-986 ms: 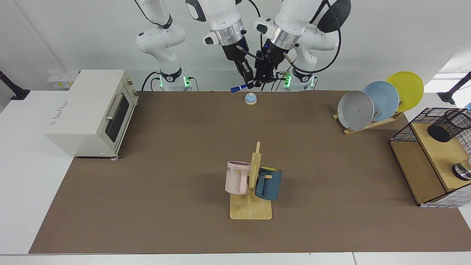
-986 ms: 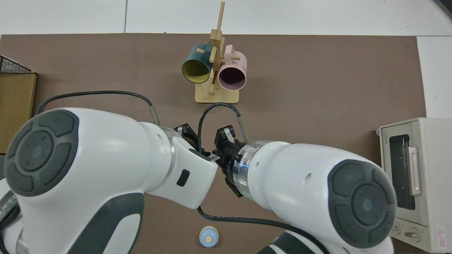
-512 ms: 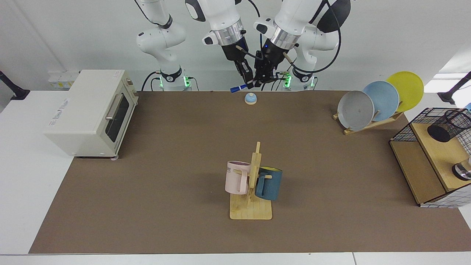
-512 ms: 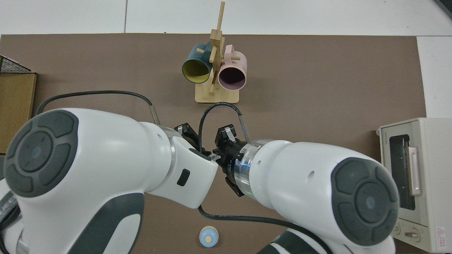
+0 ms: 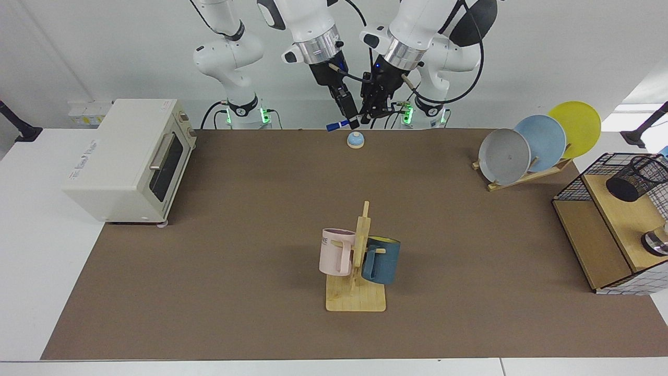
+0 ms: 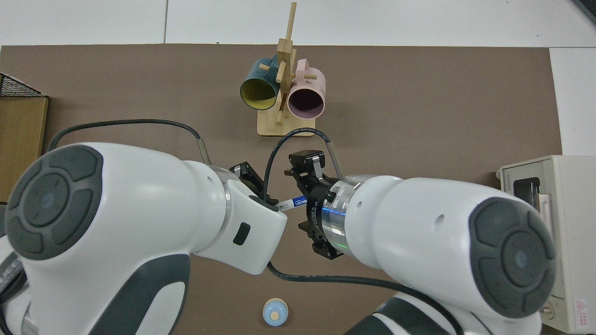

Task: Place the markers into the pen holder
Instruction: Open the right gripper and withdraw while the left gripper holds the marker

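- The left pincer [image 5: 350, 121] hangs above the table's [image 5: 250, 219] far edge, clamped on the marker [image 5: 338, 125], which lies nearly level, blue cap outward.
- The right pincer [image 5: 371, 112] is just beside it; its fingers are apart.
- The pen holder [image 5: 635, 178] stands upright in the wire basket [image 5: 574, 185], well apart.

White wall [image 5: 104, 52], white table [image 5: 31, 250], brown mat [image 5: 250, 209]
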{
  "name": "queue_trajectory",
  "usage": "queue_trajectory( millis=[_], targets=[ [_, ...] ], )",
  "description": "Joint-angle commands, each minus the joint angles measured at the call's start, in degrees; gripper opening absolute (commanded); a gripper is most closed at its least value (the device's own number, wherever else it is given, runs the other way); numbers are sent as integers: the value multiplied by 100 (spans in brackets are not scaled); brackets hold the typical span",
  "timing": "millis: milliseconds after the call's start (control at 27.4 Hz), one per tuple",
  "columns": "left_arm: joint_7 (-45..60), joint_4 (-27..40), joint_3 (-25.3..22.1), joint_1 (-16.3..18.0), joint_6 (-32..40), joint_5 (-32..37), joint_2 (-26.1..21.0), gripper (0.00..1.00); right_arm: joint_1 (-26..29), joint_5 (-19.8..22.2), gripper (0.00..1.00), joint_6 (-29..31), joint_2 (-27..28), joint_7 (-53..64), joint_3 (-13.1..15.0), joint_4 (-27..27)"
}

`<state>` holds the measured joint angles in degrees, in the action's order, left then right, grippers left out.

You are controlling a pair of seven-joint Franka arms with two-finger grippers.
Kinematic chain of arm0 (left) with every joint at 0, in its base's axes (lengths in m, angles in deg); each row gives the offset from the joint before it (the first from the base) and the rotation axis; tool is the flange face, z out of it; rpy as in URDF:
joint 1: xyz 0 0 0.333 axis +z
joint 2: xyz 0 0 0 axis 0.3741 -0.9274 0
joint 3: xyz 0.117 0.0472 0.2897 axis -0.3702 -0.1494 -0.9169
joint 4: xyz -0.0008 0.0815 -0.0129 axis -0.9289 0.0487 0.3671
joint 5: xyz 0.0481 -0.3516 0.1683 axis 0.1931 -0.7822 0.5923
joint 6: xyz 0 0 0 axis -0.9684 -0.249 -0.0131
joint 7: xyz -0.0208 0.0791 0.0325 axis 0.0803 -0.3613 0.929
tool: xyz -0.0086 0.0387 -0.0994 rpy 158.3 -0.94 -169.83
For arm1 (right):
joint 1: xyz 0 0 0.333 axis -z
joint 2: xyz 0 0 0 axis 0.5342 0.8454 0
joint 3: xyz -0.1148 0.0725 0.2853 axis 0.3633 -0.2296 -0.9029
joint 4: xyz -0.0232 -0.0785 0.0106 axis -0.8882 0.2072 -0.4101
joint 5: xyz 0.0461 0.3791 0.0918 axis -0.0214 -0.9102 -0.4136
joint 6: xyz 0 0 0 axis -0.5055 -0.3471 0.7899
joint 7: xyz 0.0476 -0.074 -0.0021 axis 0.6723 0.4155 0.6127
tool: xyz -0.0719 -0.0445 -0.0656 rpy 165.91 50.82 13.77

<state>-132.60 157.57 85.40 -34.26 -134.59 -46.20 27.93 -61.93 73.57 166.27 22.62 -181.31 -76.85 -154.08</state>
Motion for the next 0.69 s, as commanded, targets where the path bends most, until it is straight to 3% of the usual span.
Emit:
queue_trajectory(
  millis=[0, 365, 658],
  targets=[
    [-20, 93, -42, -11, -56, 41, 105, 0, 108, -6, 100, -137, -121, 193, -22, -25],
    [-29, 14, -112, 60, -57, 50, 114, 0, 520, 11, 100, -1059, -279, 1808, 13, -25],
    [-90, -47, -112, 306, 5, 67, 122, 0, 907, 55, 100, -1745, -464, 3434, 13, -104]
  ],
)
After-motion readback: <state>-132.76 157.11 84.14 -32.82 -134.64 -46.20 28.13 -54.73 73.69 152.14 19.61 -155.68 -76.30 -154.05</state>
